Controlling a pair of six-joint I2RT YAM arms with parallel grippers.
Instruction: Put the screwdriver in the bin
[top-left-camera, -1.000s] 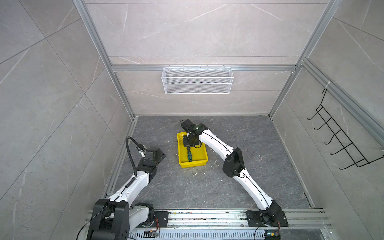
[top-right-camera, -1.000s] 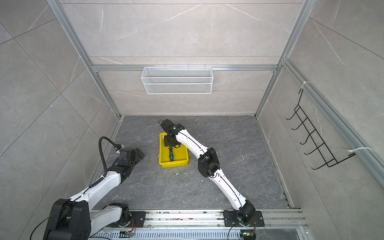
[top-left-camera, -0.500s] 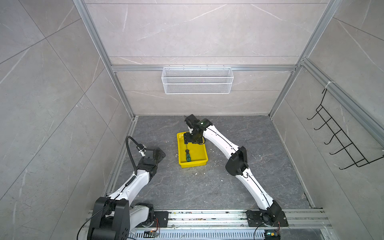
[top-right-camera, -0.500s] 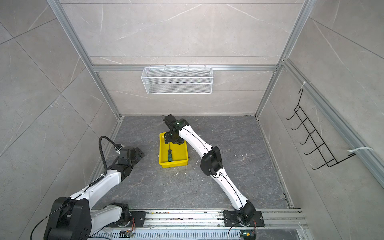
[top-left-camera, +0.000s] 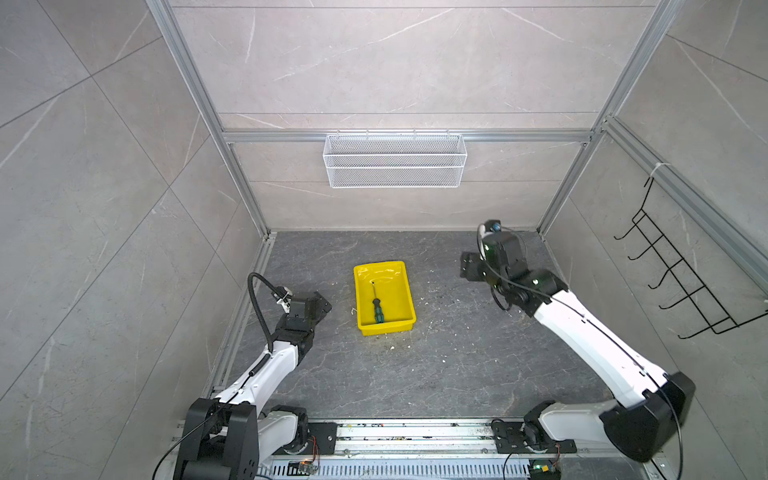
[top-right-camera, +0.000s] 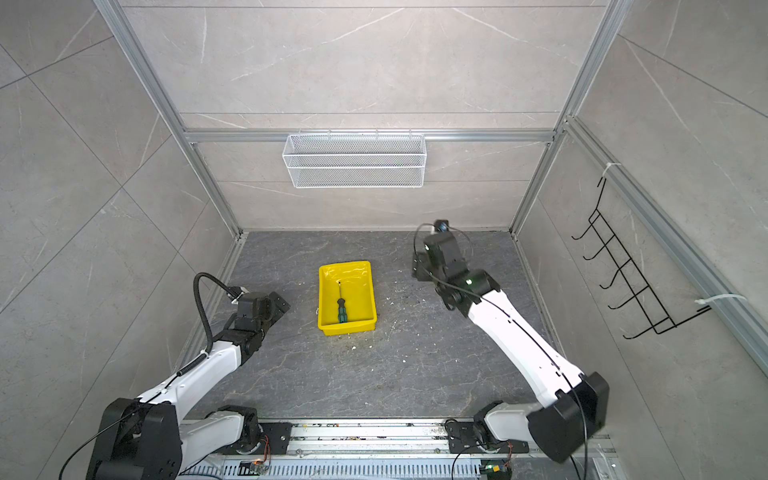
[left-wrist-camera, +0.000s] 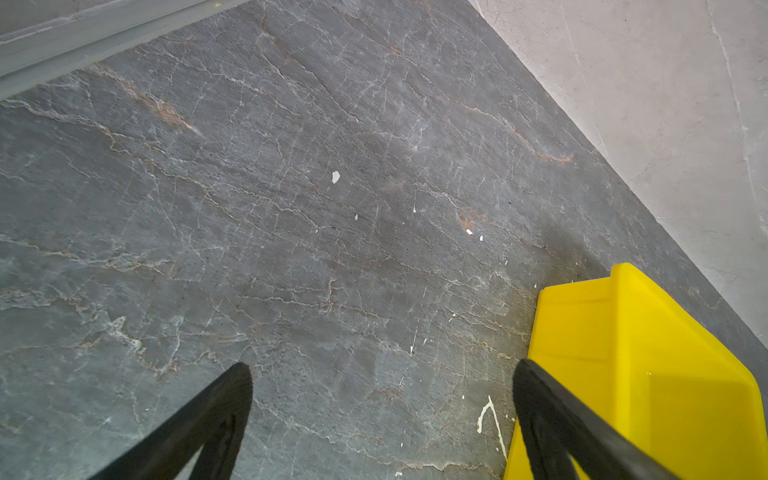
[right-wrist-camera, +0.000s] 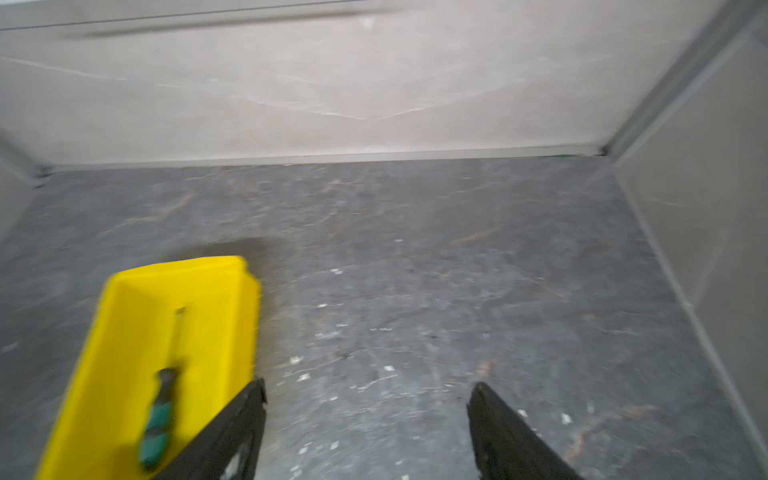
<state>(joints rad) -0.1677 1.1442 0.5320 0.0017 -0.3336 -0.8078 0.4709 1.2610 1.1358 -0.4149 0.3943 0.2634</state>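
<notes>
The screwdriver (top-left-camera: 377, 309) (top-right-camera: 341, 309), with a green and black handle, lies flat inside the yellow bin (top-left-camera: 395, 291) (top-right-camera: 355, 286) at mid-floor in both top views, its shaft pointing to the back wall. My right gripper (top-left-camera: 469, 266) (top-right-camera: 417, 266) hangs well to the right of the bin; in the right wrist view it (right-wrist-camera: 368, 388) is open and empty, with the bin (right-wrist-camera: 137, 332) and screwdriver (right-wrist-camera: 160, 415) off to one side. My left gripper (top-left-camera: 322, 303) (left-wrist-camera: 380, 374) is open and empty left of the bin (left-wrist-camera: 648, 365).
A white wire mesh basket (top-left-camera: 394, 160) hangs on the back wall. A black hook rack (top-left-camera: 681, 282) is fixed to the right wall. White crumbs (top-left-camera: 432, 328) dot the dark stone floor around the bin. Aluminium frame posts stand in the corners.
My right gripper opened over the bin and left the screwdriver lying there, then swung away to the right. The left arm has hardly moved.
</notes>
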